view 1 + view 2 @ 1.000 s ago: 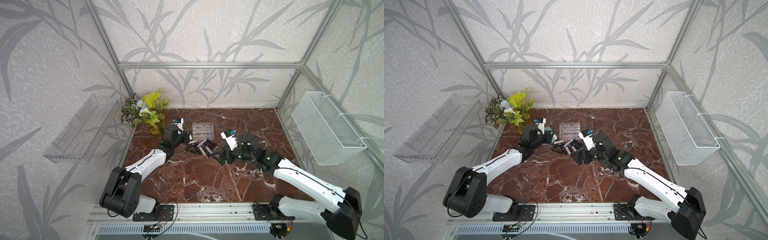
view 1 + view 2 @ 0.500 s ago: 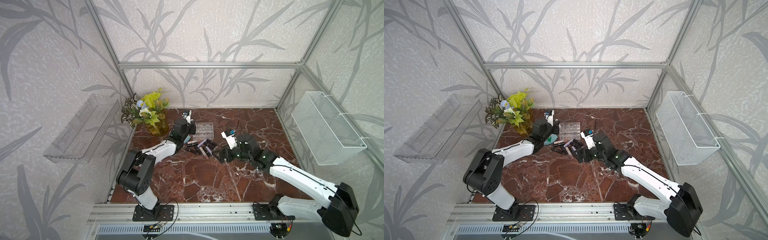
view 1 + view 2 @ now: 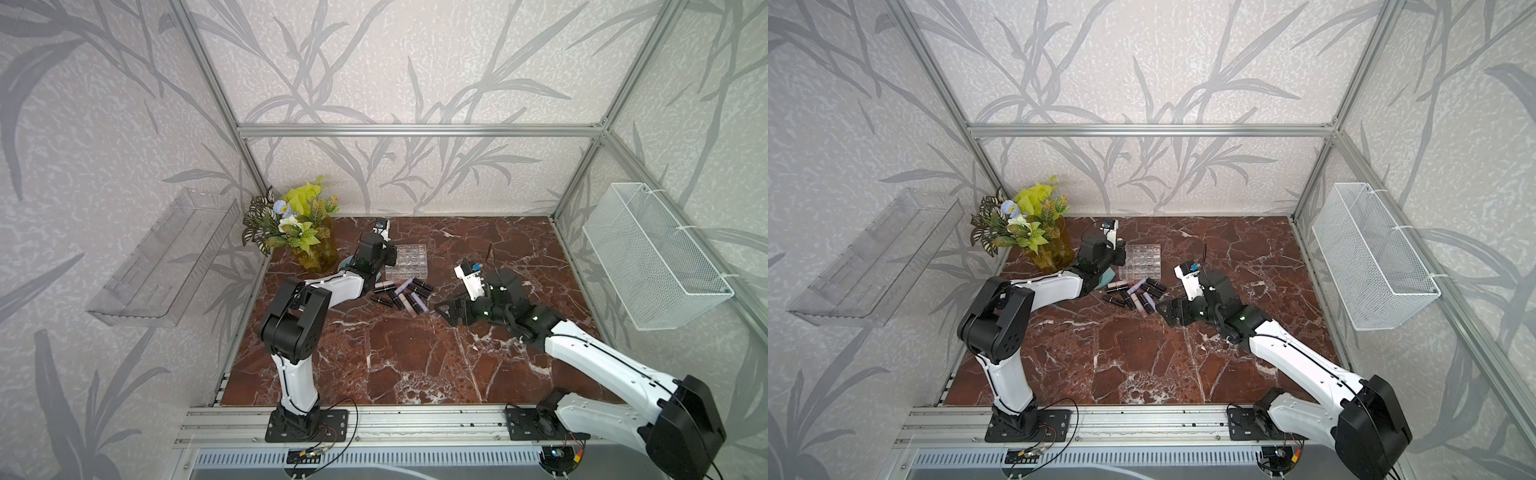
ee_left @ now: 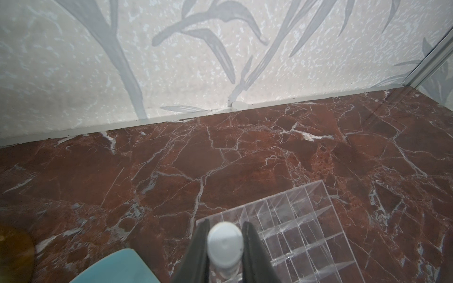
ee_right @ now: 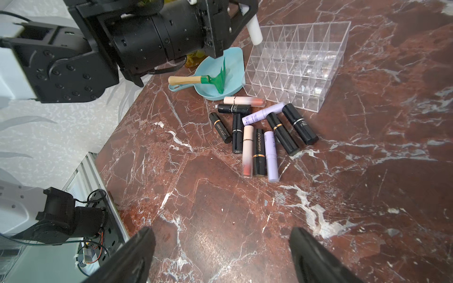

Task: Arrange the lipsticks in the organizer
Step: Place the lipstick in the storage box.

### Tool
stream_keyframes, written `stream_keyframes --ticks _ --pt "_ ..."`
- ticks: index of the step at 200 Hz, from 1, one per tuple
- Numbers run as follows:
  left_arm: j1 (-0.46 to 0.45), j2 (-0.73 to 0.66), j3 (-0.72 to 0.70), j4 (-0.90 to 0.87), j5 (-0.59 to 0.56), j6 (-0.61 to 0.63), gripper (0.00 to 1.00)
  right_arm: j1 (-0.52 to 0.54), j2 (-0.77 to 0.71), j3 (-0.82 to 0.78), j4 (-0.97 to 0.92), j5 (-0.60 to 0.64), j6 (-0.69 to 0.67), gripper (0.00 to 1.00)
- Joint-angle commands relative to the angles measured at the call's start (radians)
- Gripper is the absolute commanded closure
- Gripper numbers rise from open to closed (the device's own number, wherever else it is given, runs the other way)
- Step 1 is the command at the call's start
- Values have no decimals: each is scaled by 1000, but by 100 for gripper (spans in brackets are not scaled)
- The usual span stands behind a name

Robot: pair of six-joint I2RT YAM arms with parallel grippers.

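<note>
Left gripper (image 4: 225,226) clamping white lipstick (image 4: 225,242), its lower end hidden, organizer (image 4: 306,220) cropped

lipsticks (image 3: 1133,296): lay heaped before organizer (image 3: 1140,262)
left gripper (image 3: 1121,254): was at organizer's left edge
right gripper (image 3: 1168,312): jaws were spread, beside heap

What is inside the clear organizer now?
Visible cells of the organizer look empty. The left gripper holds a white lipstick at one corner, hiding that cell.
</note>
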Motion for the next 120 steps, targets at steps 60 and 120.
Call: stream_keyframes --ticks 60,120 --pt "-3 37 34 -16 -44 13 96 -19 -29 -19 26 -31 8 10" --pt "-5 52 36 -27 -31 10 97 -18 -9 -5 19 -43 15 11"
